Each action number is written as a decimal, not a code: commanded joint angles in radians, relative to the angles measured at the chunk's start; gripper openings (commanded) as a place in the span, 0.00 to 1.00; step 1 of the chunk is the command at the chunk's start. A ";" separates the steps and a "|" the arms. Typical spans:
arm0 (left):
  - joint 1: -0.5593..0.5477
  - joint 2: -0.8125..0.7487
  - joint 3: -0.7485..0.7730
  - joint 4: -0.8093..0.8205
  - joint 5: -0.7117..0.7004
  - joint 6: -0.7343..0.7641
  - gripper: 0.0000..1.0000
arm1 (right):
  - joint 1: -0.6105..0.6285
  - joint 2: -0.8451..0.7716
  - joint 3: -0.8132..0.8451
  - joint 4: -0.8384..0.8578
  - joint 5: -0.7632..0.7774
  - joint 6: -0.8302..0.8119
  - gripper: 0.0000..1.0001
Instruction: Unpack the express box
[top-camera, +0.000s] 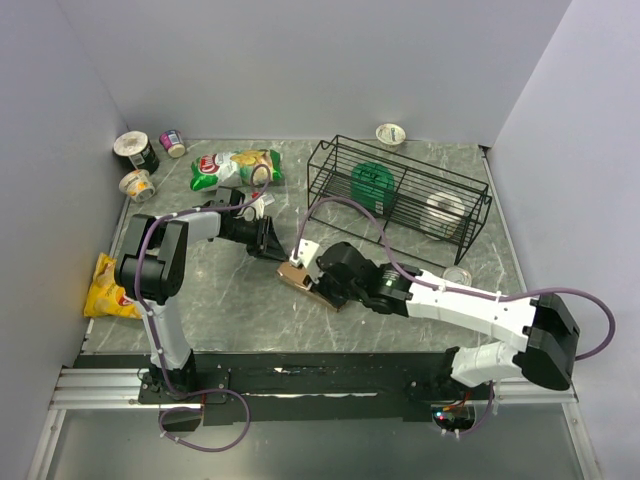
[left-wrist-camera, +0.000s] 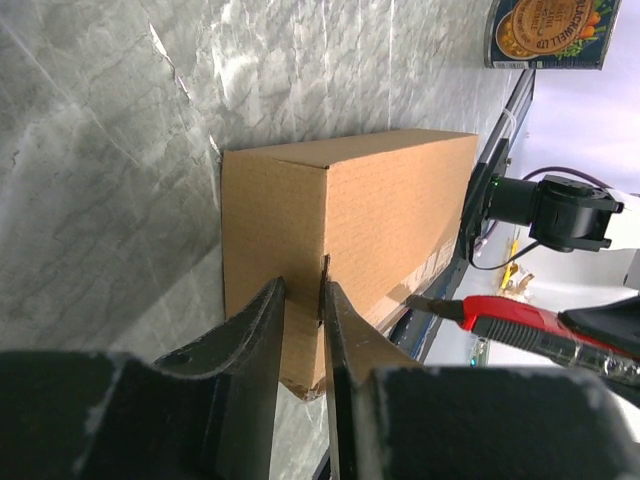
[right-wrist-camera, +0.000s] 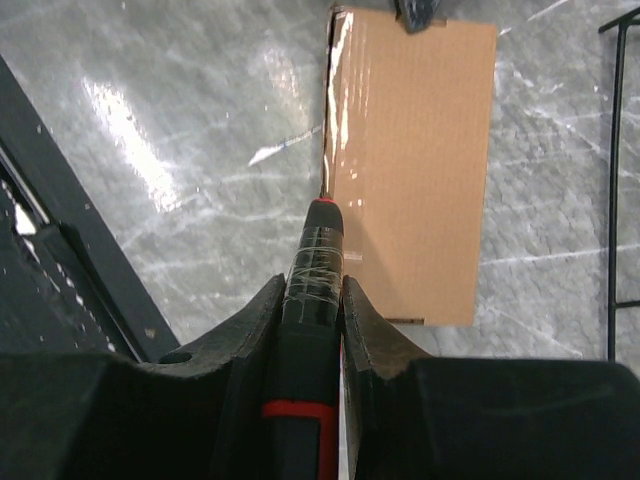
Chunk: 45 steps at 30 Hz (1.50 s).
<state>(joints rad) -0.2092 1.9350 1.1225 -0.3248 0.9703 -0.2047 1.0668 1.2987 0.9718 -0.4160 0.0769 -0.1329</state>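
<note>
The right claw (right-wrist-camera: 312, 290) is clamped on a slim black-and-red tool (right-wrist-camera: 314, 250). The tool's barrel is wrapped in clear tape and sits between two matte black fingers. Just ahead of this claw, the tool's thin tip meets the long left edge of the express box (right-wrist-camera: 410, 170). The box is a flat rectangular carton of plain brown corrugated cardboard, with a glossy strip of tape along that edge. It lies flat on the table (right-wrist-camera: 180, 150), a polished grey surface with white stone-like veins. Further ahead and to the right of the claw stand the thin black bars of a wire basket (right-wrist-camera: 612, 180).

The left claw (left-wrist-camera: 303, 290) meets the box at its opposite end. Its blunt black fingers are nearly together. The near corner edge of the box runs into the narrow slit between them and appears pinched there. Far beyond the box is a round can (left-wrist-camera: 545, 30) with a printed label.
</note>
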 joint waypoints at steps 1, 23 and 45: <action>-0.001 0.058 -0.006 0.016 -0.212 0.088 0.24 | -0.010 -0.070 -0.038 -0.121 -0.037 -0.010 0.00; -0.001 0.084 0.017 0.004 -0.219 0.106 0.21 | -0.077 -0.233 -0.070 -0.346 -0.118 -0.031 0.00; -0.054 -0.346 0.115 -0.019 -0.151 0.431 0.96 | -0.375 -0.311 0.117 -0.156 0.035 -0.168 0.00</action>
<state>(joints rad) -0.2195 1.6600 1.2201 -0.3000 0.8776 -0.0227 0.7597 1.0458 1.1084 -0.6151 0.0368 -0.2615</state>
